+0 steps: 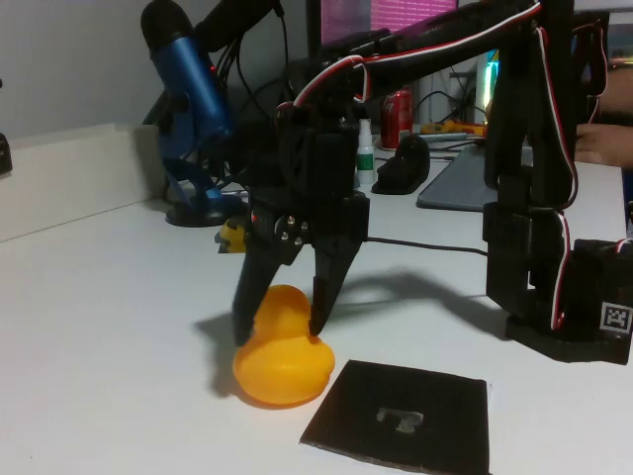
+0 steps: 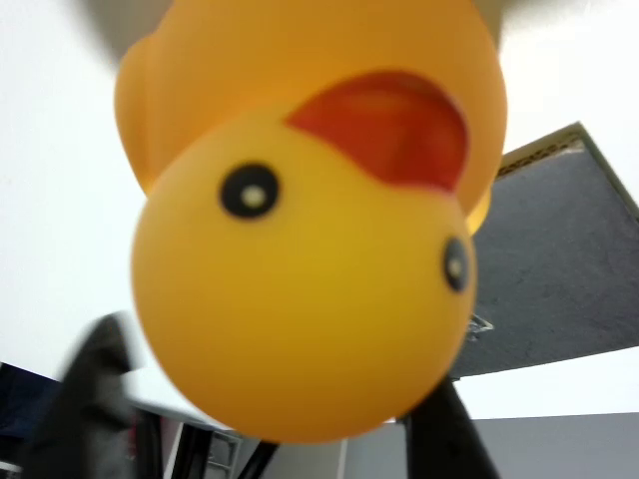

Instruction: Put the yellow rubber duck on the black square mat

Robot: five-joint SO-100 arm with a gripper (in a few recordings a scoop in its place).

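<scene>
**Black arm bent low, jaws spread and pointing down**

In the fixed view the black arm rises from its base at the right edge of the table, then runs leftward as a long, nearly level link with red and white wires along its top. At its left end the wrist turns straight down. The gripper (image 1: pixel 280 332) hangs from it with both dark fingers aimed at the tabletop, jaws spread apart in an inverted V. The left finger reaches slightly lower than the right, and both tips sit close to the table surface. In the wrist view the two fingers (image 2: pixel 90 399) appear blurred and dark in the lower corners, well apart.
</scene>
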